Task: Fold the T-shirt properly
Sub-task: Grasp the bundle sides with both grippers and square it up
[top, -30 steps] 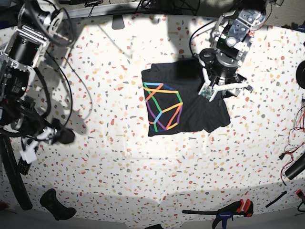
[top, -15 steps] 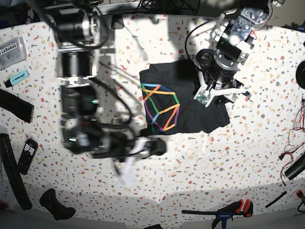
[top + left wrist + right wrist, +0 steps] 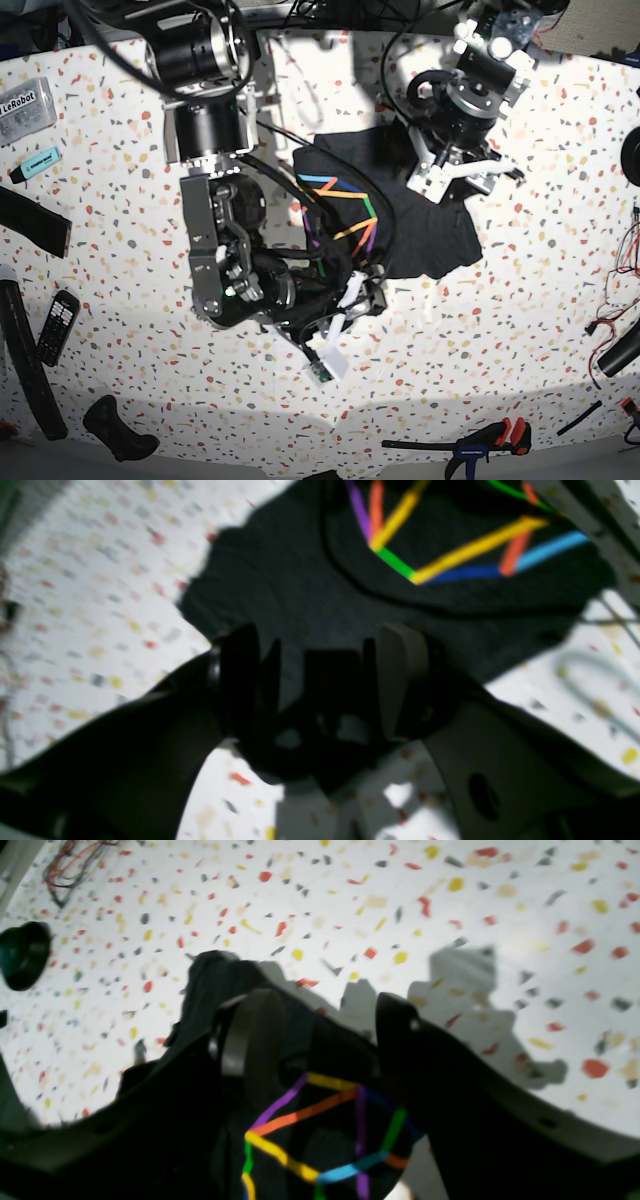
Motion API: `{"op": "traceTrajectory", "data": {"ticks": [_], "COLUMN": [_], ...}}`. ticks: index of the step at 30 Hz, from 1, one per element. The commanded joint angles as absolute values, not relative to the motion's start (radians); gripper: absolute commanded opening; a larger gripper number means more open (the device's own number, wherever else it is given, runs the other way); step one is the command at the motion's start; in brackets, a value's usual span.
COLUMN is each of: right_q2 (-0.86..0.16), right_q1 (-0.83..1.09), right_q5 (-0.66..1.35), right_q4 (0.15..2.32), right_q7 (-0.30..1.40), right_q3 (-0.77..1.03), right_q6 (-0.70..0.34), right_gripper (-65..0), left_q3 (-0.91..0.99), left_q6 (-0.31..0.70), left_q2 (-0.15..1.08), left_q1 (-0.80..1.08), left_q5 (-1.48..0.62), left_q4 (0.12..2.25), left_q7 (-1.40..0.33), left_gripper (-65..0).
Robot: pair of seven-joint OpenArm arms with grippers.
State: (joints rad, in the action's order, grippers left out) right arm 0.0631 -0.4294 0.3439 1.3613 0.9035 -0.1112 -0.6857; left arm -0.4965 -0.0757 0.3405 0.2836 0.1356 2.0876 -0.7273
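i've got the t-shirt (image 3: 420, 215) lying part-folded on the counter (image 3: 520, 340), print up, both end effectors open and empty, so i'd bring the right end effector (image 3: 352, 298) low onto the near hem and pinch every layer, left end effector (image 3: 452, 178) hovering clear.
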Motion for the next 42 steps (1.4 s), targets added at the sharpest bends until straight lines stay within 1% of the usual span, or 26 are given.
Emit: {"op": "traceTrajectory", "data": {"ticks": [1,4,8,11,15,17,19,23,27,30,33,37,42], "right_q2": [0.067,0.067,0.069,0.067,0.063,0.064,0.060,0.015,-0.038,-0.068,-0.077,-0.075,-0.075], "right_q1": [-0.456,-0.441,-0.421,-0.415,-0.421,-0.421,-0.417,-0.398,-0.361,-0.310,-0.250,-0.196,-0.150], "right_q5": [0.344,0.336,0.308,0.234,0.231,0.236,0.252,0.360,0.433,0.477,0.513,0.536,0.537], "right_q4": [1.378,1.378,1.359,1.280,1.145,1.117,1.119,1.164,1.246,1.322,1.391,1.444,1.446], "right_q7": [0.859,0.827,0.787,0.690,0.648,0.712,0.812,0.896,0.974,0.998,1.005,0.987,0.995], "right_q3": [-0.103,-0.097,-0.098,-0.099,-0.099,-0.099,-0.099,-0.099,-0.098,-0.099,-0.099,-0.099,-0.099], "right_q6": [-0.663,-0.649,-0.650,-0.649,-0.649,-0.651,-0.693,-0.698,-0.698,-0.698,-0.698,-0.698,-0.698], "right_gripper": [-32.7,-32.7,-32.7,-32.7,-32.7,-32.7,-32.7,-32.7,-32.7,-32.7,-32.7,-32.7,-32.7], "left_q3": [-0.493,-0.493,-0.493,-0.493,-0.493,-0.489,-0.469,-0.376,-0.266,-0.224,-0.225,-0.225,-0.225], "left_q6": [-0.079,-0.079,-0.080,-0.079,-0.079,-0.079,-0.084,-0.122,-0.124,-0.124,-0.121,-0.063,-0.002], "left_q2": [0.344,0.344,0.323,0.283,0.249,0.254,0.269,0.314,0.332,0.333,0.333,0.332,0.332], "left_q1": [0.297,0.328,0.337,0.330,0.330,0.327,0.315,0.280,0.255,0.226,0.202,0.174,0.129], "left_q5": [0.136,0.141,0.141,0.142,0.215,0.296,0.370,0.338,0.302,0.302,0.292,0.209,0.152], "left_q4": [2.101,2.075,1.988,1.938,1.922,1.922,1.922,1.906,1.795,1.686,1.626,1.623,1.622], "left_q7": [-0.701,-0.688,-0.675,-0.655,-0.649,-0.637,-0.628,-0.622,-0.592,-0.589,-0.569,-0.542,-0.509], "left_gripper": [-29.5,-29.5,-29.5,-29.5,-29.5,-29.5,-29.5,-29.5,-29.5,-29.5,-29.5,-29.5,-29.5]}}
